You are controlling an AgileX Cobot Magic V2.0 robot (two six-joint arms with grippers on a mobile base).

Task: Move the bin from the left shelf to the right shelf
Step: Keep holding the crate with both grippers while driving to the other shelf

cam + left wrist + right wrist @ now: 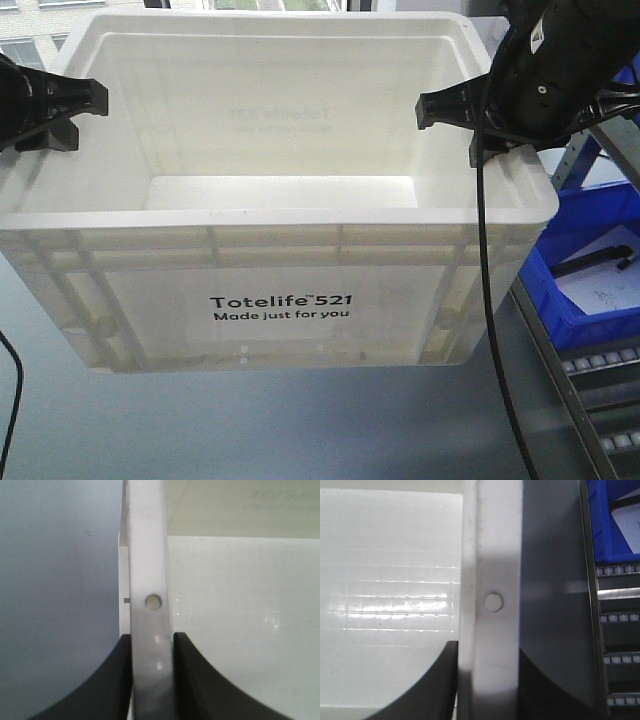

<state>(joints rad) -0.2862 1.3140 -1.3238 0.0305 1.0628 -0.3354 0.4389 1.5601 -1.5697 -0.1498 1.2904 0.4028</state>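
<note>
- The white Totelife tote fills most of the front view. It sits open side up between the two grippers, and its printed long wall faces the camera.
- The left gripper sits on the tote's left short rim. In the left wrist view, its two black fingers are closed against both faces of the rim strip, with no gap showing. One finger is inside the tote and one is outside.
- The right gripper sits on the opposite short rim. In the right wrist view, its black fingers press on either side of the rim, just below a small round moulded mark.
- A black cable hangs from the right arm and crosses the tote's front right corner.
- A grey surface lies below the tote. The pictures do not show whether the base touches it.
- To the tote's right, a blue bin holding papers rests on a roller shelf. The tote's right rim is near the blue bin but apart from it.
</note>
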